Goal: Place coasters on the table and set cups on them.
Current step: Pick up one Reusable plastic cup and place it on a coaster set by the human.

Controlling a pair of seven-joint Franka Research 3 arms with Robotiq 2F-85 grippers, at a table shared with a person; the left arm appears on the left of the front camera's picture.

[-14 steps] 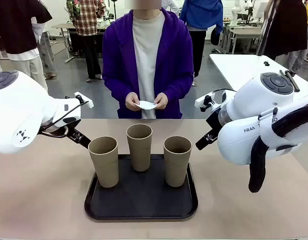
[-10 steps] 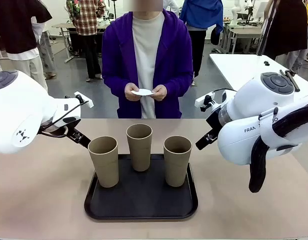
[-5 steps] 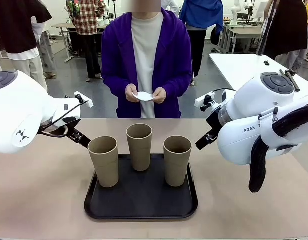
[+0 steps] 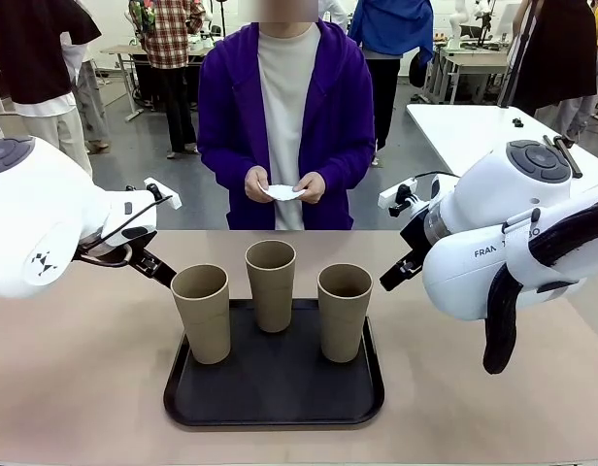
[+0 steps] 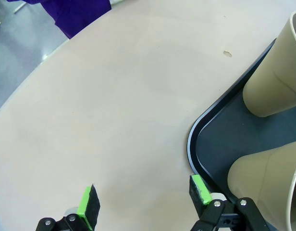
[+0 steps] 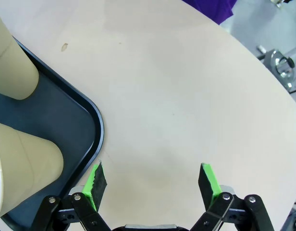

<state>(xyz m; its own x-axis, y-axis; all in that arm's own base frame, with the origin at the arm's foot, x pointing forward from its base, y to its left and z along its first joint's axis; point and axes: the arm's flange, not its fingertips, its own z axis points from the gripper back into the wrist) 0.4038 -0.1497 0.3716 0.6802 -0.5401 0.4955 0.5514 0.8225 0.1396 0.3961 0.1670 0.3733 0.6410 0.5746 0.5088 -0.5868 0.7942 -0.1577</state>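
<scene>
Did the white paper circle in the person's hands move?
Yes, a little. Judged against the still middle cup, the coaster rose, then sank slightly, ending a bit higher than at first.

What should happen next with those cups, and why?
Probably the person should lay a coaster on the bare table first: the three cups stand on the black tray, no coaster is down yet, and the robot's left hand and right hand are open, empty.
</scene>
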